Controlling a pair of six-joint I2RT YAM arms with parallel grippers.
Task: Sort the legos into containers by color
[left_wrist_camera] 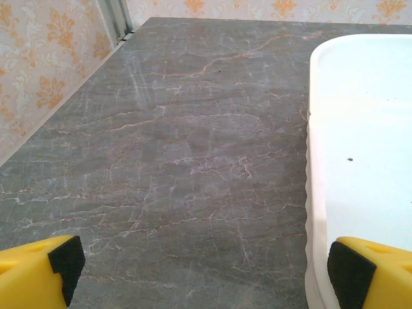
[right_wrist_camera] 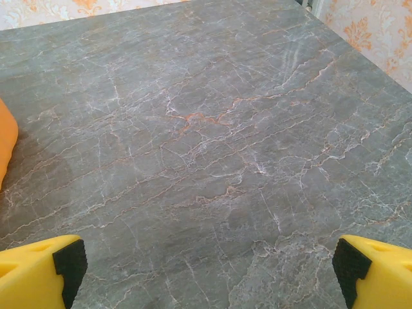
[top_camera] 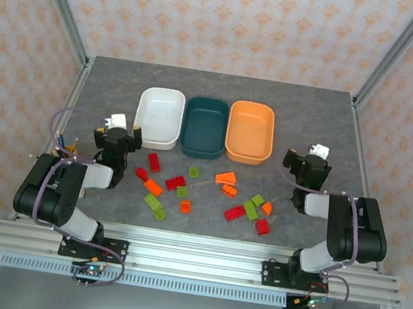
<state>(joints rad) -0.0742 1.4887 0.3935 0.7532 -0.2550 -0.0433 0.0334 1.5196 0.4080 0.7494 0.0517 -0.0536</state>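
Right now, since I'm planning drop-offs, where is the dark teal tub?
Top view: the dark teal tub sits far-middle on the table, between the white tub on its left and the orange tub on its right.

Left gripper [left_wrist_camera: 206, 273] spread wide, black-padded yellow fingers [left_wrist_camera: 64, 261] at either lower corner. Ahead and leftward, grey veined tabletop [left_wrist_camera: 193, 148] running to a patterned wall [left_wrist_camera: 38, 71]. Rightward, white container [left_wrist_camera: 367, 96], long rim alongside, near corner under the right finger, a dark speck [left_wrist_camera: 349, 158] on its floor.

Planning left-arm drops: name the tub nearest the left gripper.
The white tub, leftmost of three, beside the left gripper; the dark teal tub and orange tub sit farther right.
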